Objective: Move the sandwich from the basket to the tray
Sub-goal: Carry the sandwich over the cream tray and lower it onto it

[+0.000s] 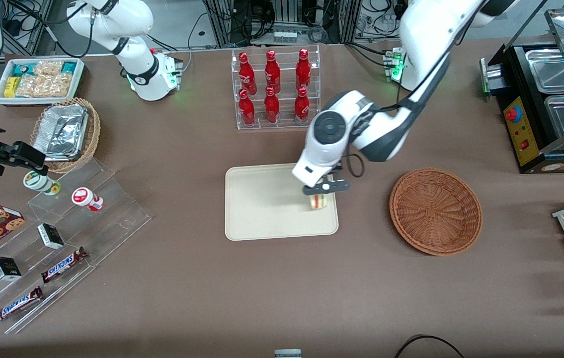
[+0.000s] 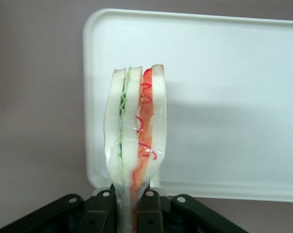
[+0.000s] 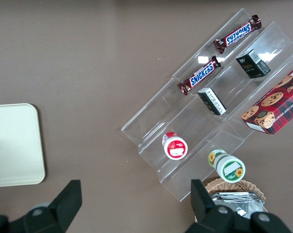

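Front view shows my gripper point(image 1: 322, 194) pinching one sandwich point(image 1: 318, 201) over one tray's point(image 1: 262, 209) basket-side edge, one basket point(image 1: 436, 211) beside.

The gripper point(image 1: 325, 187) sits over the tray point(image 1: 262, 209), and the arm hides most of the sandwich point(image 1: 318, 201) from the front. From the wrist, the sandwich's base vanishes between the fingers point(image 2: 104, 213), whose lower ends, like the tray's edge, run out of frame.
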Robot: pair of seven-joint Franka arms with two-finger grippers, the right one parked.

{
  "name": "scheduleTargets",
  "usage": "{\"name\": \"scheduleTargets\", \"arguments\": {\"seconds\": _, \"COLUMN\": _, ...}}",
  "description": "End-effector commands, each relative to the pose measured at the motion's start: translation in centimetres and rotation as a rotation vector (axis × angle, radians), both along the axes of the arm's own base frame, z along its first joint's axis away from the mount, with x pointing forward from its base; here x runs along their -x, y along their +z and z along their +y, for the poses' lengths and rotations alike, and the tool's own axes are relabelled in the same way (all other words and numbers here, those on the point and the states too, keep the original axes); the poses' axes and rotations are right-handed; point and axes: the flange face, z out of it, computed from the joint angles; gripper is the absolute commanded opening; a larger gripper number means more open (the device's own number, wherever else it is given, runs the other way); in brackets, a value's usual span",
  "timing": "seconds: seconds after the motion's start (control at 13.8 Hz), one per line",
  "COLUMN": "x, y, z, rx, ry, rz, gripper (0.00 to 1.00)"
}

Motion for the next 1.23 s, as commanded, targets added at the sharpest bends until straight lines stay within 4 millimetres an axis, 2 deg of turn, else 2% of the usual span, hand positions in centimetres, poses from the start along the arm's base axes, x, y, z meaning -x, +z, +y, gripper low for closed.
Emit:
{"name": "scheduleTargets", "arguments": {"seconds": 0.0, "x": -0.8, "y": -1.7, "z": -5.2, "rx": -0.033, "ry": 0.039, "rz": -0.011, "gripper": 0.00}}
{"name": "scheduleTargets", "arguments": {"seconds": 0.07, "x": -0.8, "y": -2.3, "z": -6.6, "rx": -0.032, "ry": 0.040, "rz": -0.009, "gripper": 0.00}}
{"name": "scheduleTargets", "arguments": {"seconds": 0.36, "x": -1.8, "y": -3.8, "z": -8.7, "rx": 0.007, "ry": 0.039, "rz": -0.001, "gripper": 0.00}}
{"name": "scheduleTargets", "arguments": {"seconds": 0.51, "x": -2.2, "y": -4.8, "z": -8.8, "rx": 0.010, "ry": 0.040, "rz": 0.006, "gripper": 0.00}}
{"name": "scheduleTargets", "arguments": {"seconds": 1.09, "x": -1.6, "y": -6.6, "z": -9.5, "rx": -0.006, "ry": 0.045, "rz": 0.004, "gripper": 0.02}}
{"name": "scheduleTargets", "arguments": {"seconds": 1.16, "x": -1.6, "y": -6.8, "z": -9.5, "rx": -0.002, "ry": 0.048, "rz": 0.003, "gripper": 0.51}}
